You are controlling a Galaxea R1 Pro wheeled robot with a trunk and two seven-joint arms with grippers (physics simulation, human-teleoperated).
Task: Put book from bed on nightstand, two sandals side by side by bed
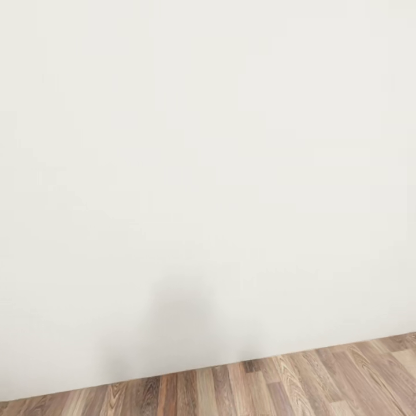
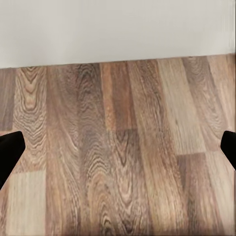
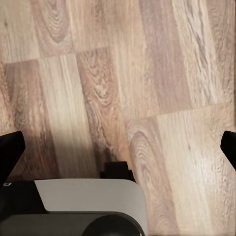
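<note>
Nearest us, the left tool (image 2: 118, 150) and right tool (image 3: 118, 147) hang spread and empty over the mixed brown wood-plank floor (image 2: 118, 162); part of the grey-and-black robot base (image 3: 88, 206) lies below the right one. Beyond, the floor meets a plain white wall (image 1: 208, 144) along one straight edge, with bare planks before it. We cannot place the book, bed, nightstand or sandals here, so we judge every step outstanding and a turn away from the wall necessary.

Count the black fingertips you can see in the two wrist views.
4. Left wrist view: one finger at one edge, another at the opposite edge. Right wrist view: one and another, likewise. Nothing sits between them; each hand is open.
</note>
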